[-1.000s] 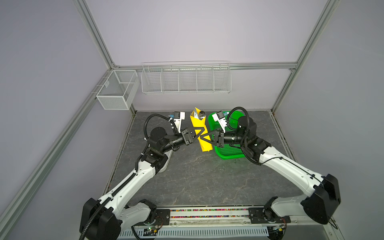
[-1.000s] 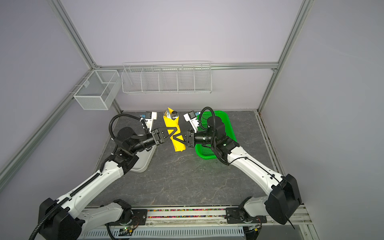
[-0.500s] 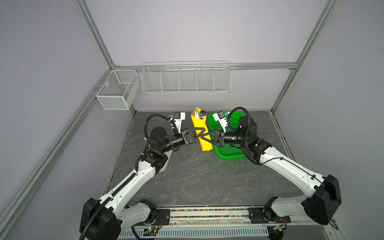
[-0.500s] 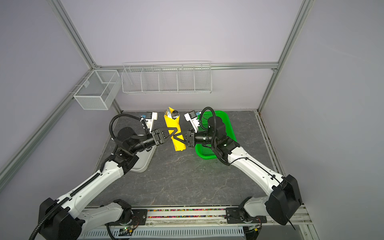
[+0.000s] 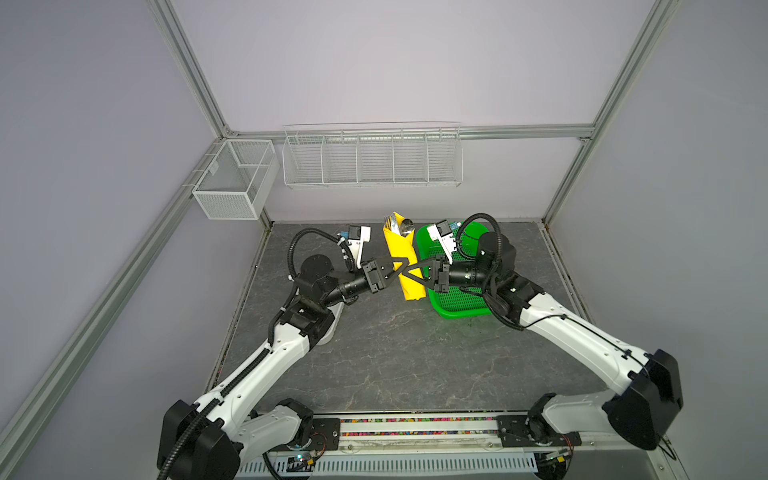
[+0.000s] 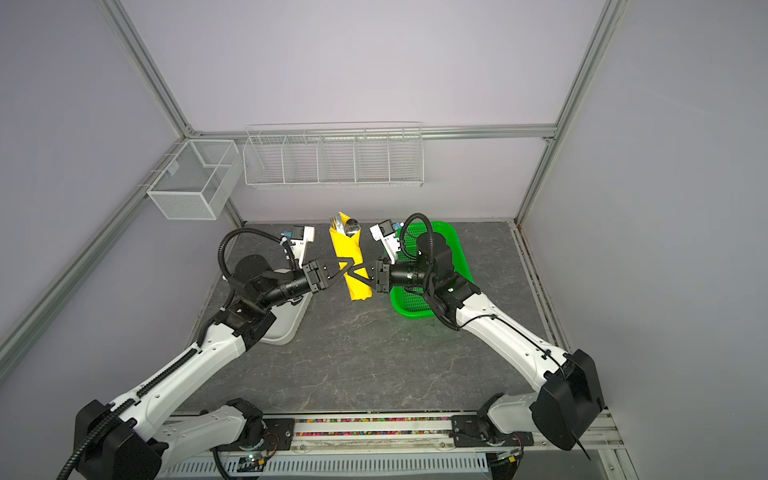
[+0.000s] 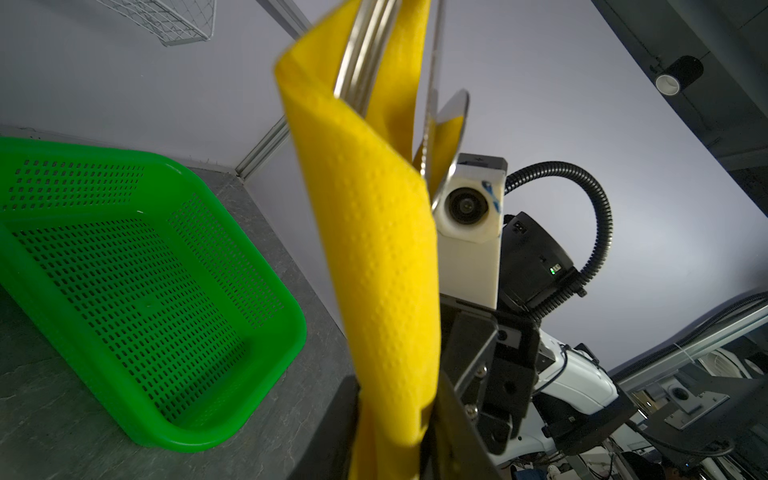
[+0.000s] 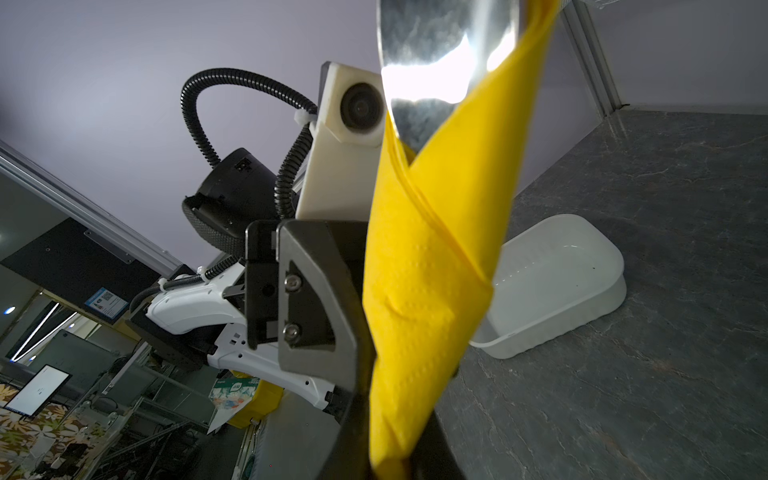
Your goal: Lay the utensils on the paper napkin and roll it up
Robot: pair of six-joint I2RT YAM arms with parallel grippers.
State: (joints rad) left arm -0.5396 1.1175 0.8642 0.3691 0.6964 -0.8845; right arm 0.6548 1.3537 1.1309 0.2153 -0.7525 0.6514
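The yellow paper napkin (image 5: 398, 248) (image 6: 345, 249) is rolled into a narrow tube and hangs above the table, tilted away from me. The utensils sit inside it. A fork (image 5: 390, 222) (image 7: 365, 54) and a spoon (image 5: 406, 227) (image 8: 444, 50) stick out of its far end. My left gripper (image 5: 401, 268) (image 7: 390, 436) is shut on the roll's middle from the left. My right gripper (image 5: 415, 274) (image 8: 390, 440) is shut on it from the right, just below the left one's fingers. The handles are hidden in the paper.
A green perforated basket (image 5: 457, 307) (image 7: 145, 291) stands on the table right of the roll, under my right arm. A white oblong tray (image 6: 286, 328) (image 8: 561, 282) lies under my left arm. Two wire racks (image 5: 372, 158) hang on the back and left walls.
My left gripper's jaws eased a little wider half a second ago and have closed on the roll again. The roll and the right gripper have barely moved.
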